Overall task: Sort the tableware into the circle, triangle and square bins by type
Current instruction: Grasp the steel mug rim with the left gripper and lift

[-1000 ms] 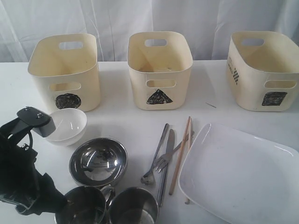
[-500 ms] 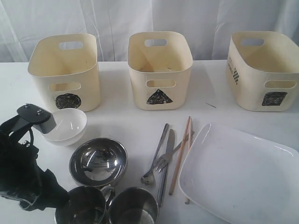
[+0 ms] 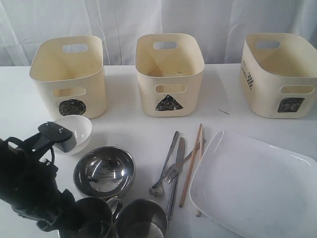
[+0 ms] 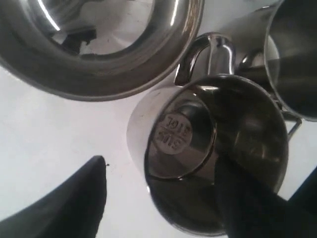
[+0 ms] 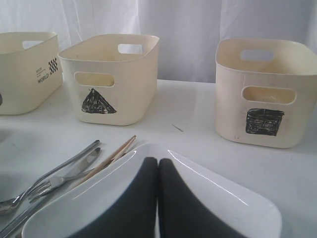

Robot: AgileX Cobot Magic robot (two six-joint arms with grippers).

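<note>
Tableware all sits on white table [image 3: 129,126], in front of the bins. Left mug [image 3: 94,215] of the two steel mugs is at the near edge, partly behind left arm [image 3: 27,191]. Right mug [image 3: 142,218] is just beside it.

Left gripper [image 4: 159,166] is spread wide, gripping nothing. One finger [image 4: 74,198] is outside the left mug's wall, over the table; the other is over the mug's mouth. Contact: can't tell. Inside the mug there's a stamped mark on the floor, plus reflections.

Steel bowl [image 3: 104,171] is just behind the mugs, upright, only reflections inside. Small white bowl [image 3: 79,130] is behind that, near the circle bin, upright, glossy white inside. Black block [image 3: 57,136] on the left arm overlaps its rim in the exterior view.

Spoon [image 3: 166,163], fork [image 3: 185,159] and knife [image 3: 174,193] lie bunched right of the steel bowl. Chopsticks [image 3: 191,163] lie angled alongside them, just beside the plate's left edge.

Plate [image 3: 257,188] is flat at front right. Right gripper [image 5: 158,166] is held up short of it, pointing nearly level, fingers pressed together, nothing between them.

Bins stand in a row at the back, well apart: circle bin [image 3: 69,74] left, triangle bin [image 3: 169,74] centre, square bin [image 3: 280,74] right. Marks are on the front walls, with handle slots above. Inside each only cream walls show; floors are mostly hidden by the front walls. Square bin has a printed checker label [image 3: 249,77] on its side. White curtain [image 3: 198,20] hangs behind.
</note>
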